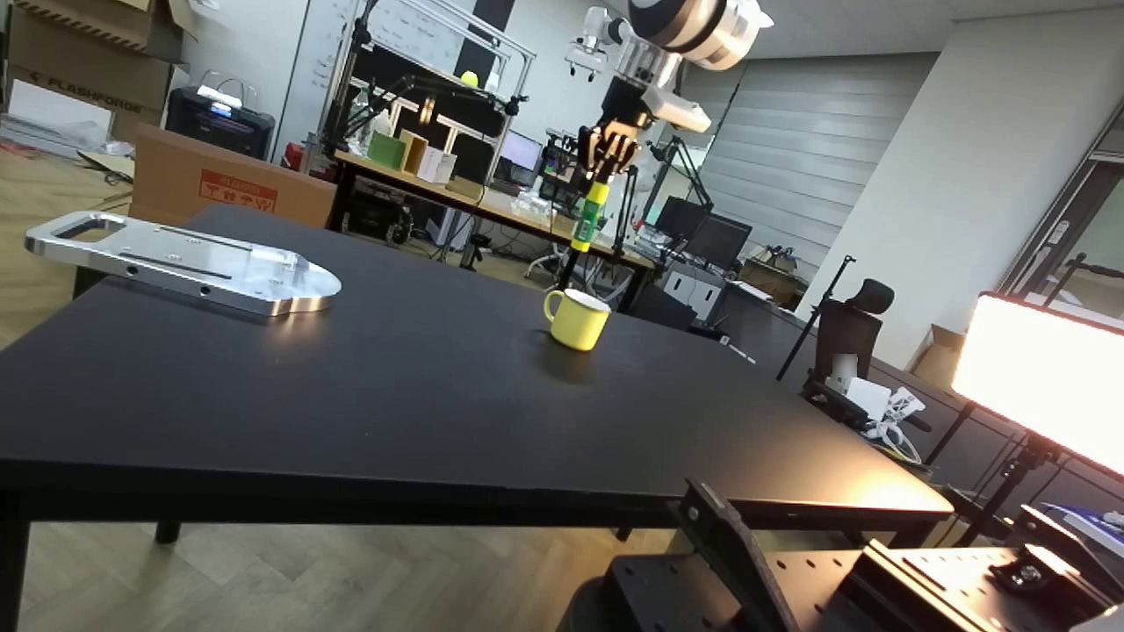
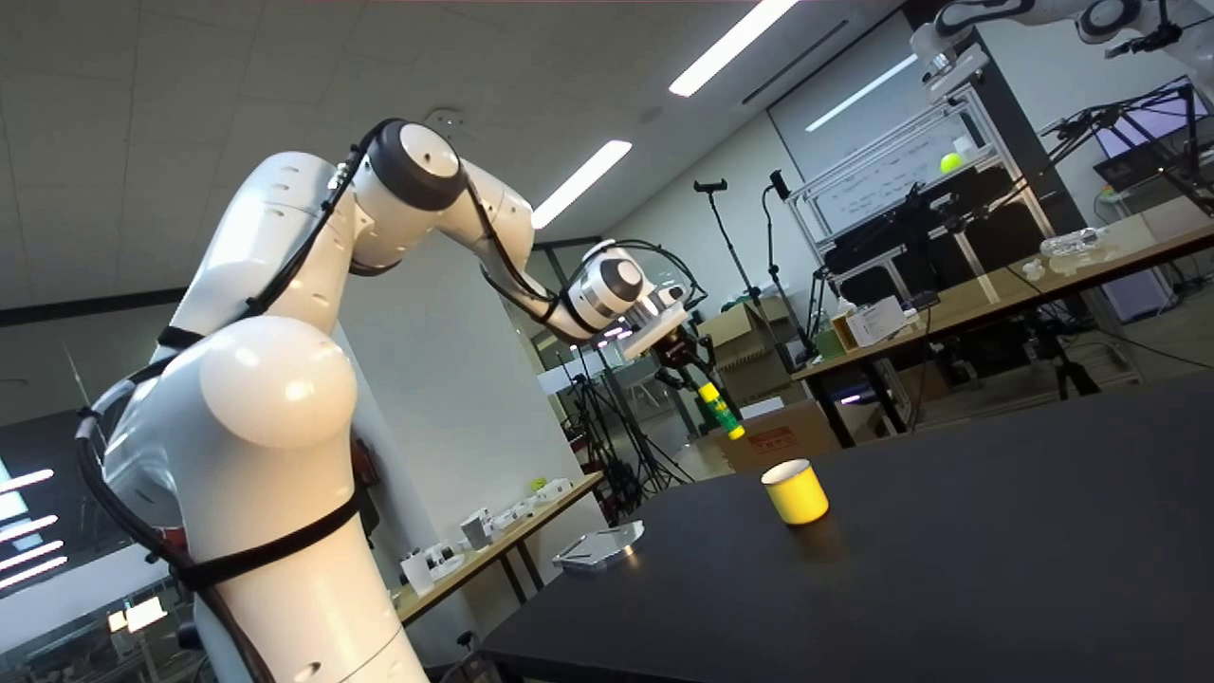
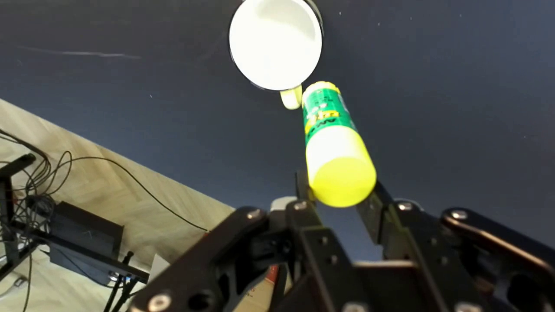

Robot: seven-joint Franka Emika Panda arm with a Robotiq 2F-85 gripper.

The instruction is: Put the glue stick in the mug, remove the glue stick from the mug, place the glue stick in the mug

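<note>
Near the middle of the wrist view, the gripper (image 3: pixel 340 190) pinches the stick (image 3: pixel 328 112) by its yellow upper end, squeezing it from both sides. The stick is in the air, clear of the mug (image 1: pixel 578 326), with its green label showing and its lower end, also yellow, aimed at the top of that frame. The mug sits there at the top edge, up and left of the stick, its white inside in sight. In both exterior views the mug stands upright on the black table (image 1: pixel 421 395), and the stick hangs higher in the frame, slanting and apart from the mug. A silver plate (image 1: pixel 211 259) with a cut-out grip lies on the table at the left in an exterior view; a carton (image 1: pixel 233 189) with a red mark stands behind it, a chair (image 1: pixel 847 338) is at the right, and a bright lamp (image 1: pixel 1045 377) glows at the right edge. The arm (image 2: pixel 280 379) takes up the left half of an exterior view, bending down toward the centre.
</note>
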